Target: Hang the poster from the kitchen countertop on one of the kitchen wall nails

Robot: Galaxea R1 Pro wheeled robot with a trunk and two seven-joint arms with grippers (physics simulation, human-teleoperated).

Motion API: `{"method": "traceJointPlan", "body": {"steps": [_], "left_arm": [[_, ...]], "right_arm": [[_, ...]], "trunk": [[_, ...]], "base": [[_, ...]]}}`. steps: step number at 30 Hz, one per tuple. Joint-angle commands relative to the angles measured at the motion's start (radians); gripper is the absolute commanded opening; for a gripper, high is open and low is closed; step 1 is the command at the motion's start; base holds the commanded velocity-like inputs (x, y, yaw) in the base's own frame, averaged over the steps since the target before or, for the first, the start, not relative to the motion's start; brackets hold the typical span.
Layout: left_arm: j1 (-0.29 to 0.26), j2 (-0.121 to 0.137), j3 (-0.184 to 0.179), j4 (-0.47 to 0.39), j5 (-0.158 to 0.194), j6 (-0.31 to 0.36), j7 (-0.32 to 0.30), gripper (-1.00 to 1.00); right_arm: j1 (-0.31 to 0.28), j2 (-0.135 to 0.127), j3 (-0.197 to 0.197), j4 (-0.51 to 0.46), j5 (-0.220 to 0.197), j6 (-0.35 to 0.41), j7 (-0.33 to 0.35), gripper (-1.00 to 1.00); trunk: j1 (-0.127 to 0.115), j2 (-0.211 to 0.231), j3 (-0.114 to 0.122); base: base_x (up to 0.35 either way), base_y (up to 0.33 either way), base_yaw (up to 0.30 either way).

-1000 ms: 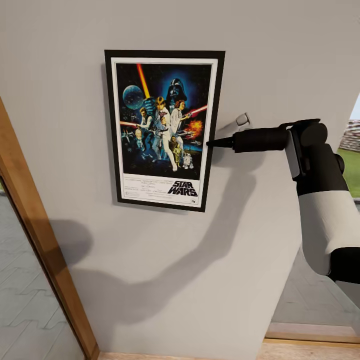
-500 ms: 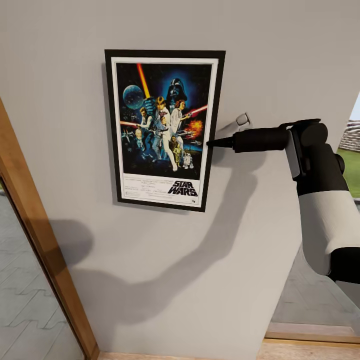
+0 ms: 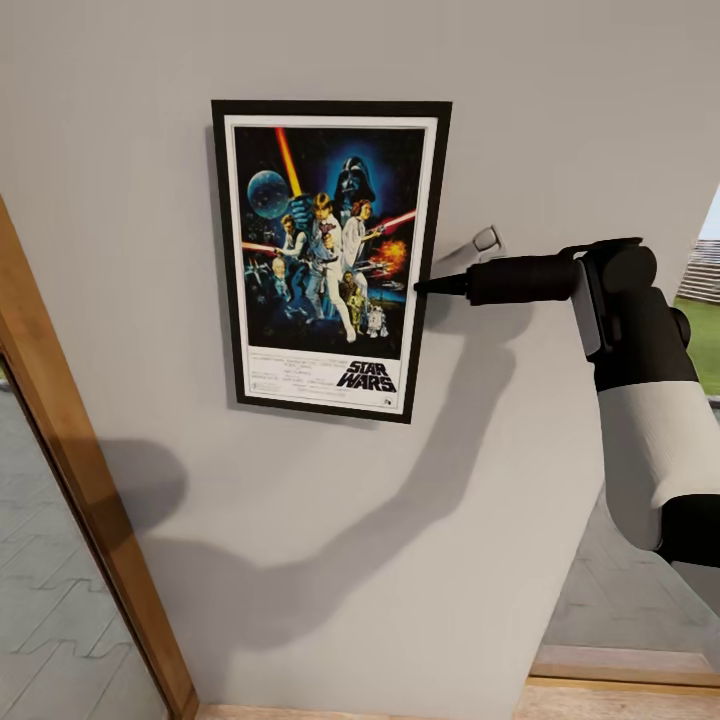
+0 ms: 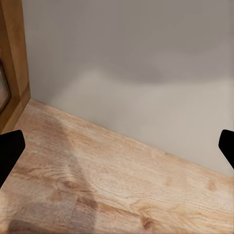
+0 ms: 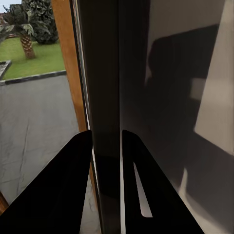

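Black fingers of the right gripper [image 3: 428, 286] are seen in the head view pinched onto the right edge of the poster [image 3: 325, 255], about halfway down its frame. In the right wrist view the two dark fingers [image 5: 73, 185] are closed on the poster's thin black frame [image 5: 105, 122], which is seen edge-on between them, so the poster is clamped by this gripper. The left gripper [image 4: 117, 151] is spread wide, with one black fingertip [image 4: 9, 148] at each side of the left wrist view and nothing held between them.

The poster is held flat against the pale grey wall [image 3: 560, 110], upright in portrait, with the "STAR WARS" lettering at its lower part. The shadow of the right arm [image 3: 640, 400] is cast across the wall below and beside the poster. A wooden door frame [image 3: 80, 470] is seen at the left of the wall, with grey paving beyond it. A light wooden floor [image 4: 112, 190] meets the wall below the left gripper. Grass and trees are visible outside.
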Motion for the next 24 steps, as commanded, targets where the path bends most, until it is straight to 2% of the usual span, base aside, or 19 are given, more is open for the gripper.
{"method": "traceJointPlan", "body": {"steps": [1,17,22,23,24], "left_arm": [[-0.001,0.000,-0.008,0.001,0.009,-0.004,-0.003,1.00],[-0.001,-0.001,-0.008,0.001,0.009,-0.004,-0.003,1.00],[0.000,0.025,-0.010,0.001,0.011,-0.004,-0.003,1.00],[0.000,0.029,-0.010,0.001,0.011,-0.004,-0.003,1.00],[0.000,0.030,-0.010,0.001,0.011,-0.004,-0.003,1.00]], "right_arm": [[-0.001,-0.001,0.001,0.000,-0.001,0.011,0.004,-1.00],[-0.001,-0.001,0.001,0.000,0.000,0.011,0.004,-1.00],[-0.001,-0.001,0.003,0.023,0.005,0.013,-0.005,-1.00],[-0.034,0.001,0.004,0.068,0.008,-0.053,-0.008,-1.00],[-0.079,-0.001,0.004,0.110,0.052,-0.096,0.093,-1.00]], "trunk": [[0.000,-0.001,0.000],[0.000,-0.001,0.000],[0.000,-0.001,0.000],[0.000,-0.001,0.000],[0.000,-0.001,0.000]], "base": [[0.000,0.000,0.000],[0.000,0.000,0.000],[0.000,0.000,0.000],[0.000,0.000,0.000],[0.000,0.000,0.000]]}}
